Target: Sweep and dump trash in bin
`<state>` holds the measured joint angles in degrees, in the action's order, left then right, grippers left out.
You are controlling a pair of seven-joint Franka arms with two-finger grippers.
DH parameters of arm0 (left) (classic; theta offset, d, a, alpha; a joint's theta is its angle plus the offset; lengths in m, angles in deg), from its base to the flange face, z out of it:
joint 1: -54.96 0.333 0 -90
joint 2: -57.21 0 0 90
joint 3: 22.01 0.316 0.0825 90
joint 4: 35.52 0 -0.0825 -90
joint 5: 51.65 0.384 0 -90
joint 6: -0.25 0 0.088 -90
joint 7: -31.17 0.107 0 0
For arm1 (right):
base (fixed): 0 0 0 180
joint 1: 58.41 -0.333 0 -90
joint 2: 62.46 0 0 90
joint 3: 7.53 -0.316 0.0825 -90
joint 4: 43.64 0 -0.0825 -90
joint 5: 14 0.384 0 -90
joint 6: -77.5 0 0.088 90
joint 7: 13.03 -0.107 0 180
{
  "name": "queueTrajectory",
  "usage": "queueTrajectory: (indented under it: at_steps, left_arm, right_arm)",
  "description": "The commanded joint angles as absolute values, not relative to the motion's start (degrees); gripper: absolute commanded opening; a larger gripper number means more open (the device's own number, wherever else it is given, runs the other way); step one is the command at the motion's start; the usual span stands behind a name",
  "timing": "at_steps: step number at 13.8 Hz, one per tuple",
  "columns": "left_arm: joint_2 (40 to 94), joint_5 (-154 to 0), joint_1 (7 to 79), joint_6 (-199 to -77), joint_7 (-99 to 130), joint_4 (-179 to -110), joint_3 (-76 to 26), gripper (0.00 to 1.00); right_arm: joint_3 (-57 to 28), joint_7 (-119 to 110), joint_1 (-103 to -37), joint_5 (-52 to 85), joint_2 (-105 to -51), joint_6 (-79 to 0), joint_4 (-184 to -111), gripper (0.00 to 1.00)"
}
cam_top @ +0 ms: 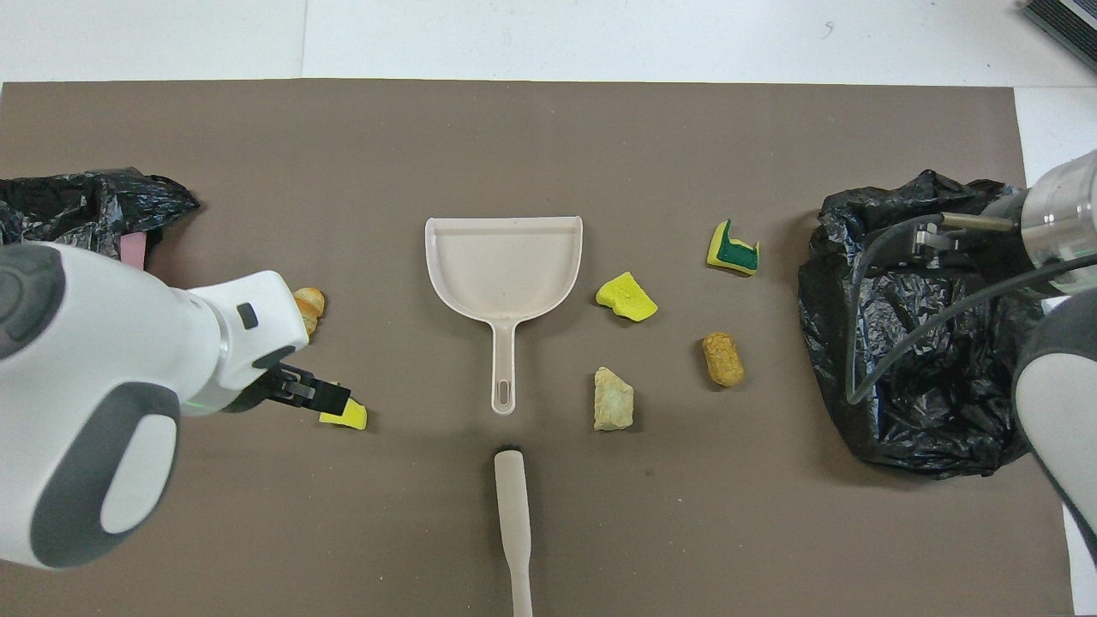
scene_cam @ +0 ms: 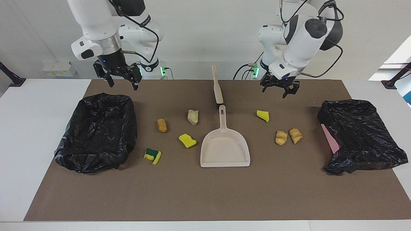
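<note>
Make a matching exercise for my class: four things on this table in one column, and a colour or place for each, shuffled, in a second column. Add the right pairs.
Column one
1. dustpan
2. brush
3. two croissant pieces
4. green-topped sponge

Column two
A. lies beside the black bag at the right arm's end
B. beige pan, handle pointing toward the robots
C. lies nearer to the robots than the dustpan's handle
D. golden, side by side, toward the left arm's end

Pairs: 1-B, 2-C, 3-D, 4-A
</note>
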<state>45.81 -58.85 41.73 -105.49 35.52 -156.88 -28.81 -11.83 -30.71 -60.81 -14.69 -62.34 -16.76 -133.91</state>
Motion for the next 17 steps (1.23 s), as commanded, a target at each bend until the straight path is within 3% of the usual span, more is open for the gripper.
queueTrajectory:
  at_steps: [1,5,12,17]
  left_arm:
    - [42.4,-59.8,35.6,-111.4,32.5,-166.0,-27.7,1.00]
    - [42.7,-59.7,24.4,-122.2,19.5,-174.6,-27.8,1.00]
    - [42.7,-59.8,2.8,-132.2,-8.2,-180.5,-27.8,1.00]
    - [42.2,-59.8,-3.7,-134.1,-12.7,-183.9,-27.8,1.00]
  right_arm:
    - [-12.2,-29.9,-60.7,-13.2,-62.1,-20.8,-137.1,1.00]
    - [-12.7,-35.5,-65.9,-13.4,-66.1,-27.9,-137.7,1.00]
    - [-12.8,-44.3,-78.5,-14.5,-75.9,-38.9,-137.9,1.00]
    - [-12.7,-51.2,-86.4,-14.4,-82.0,-41.8,-136.3,1.00]
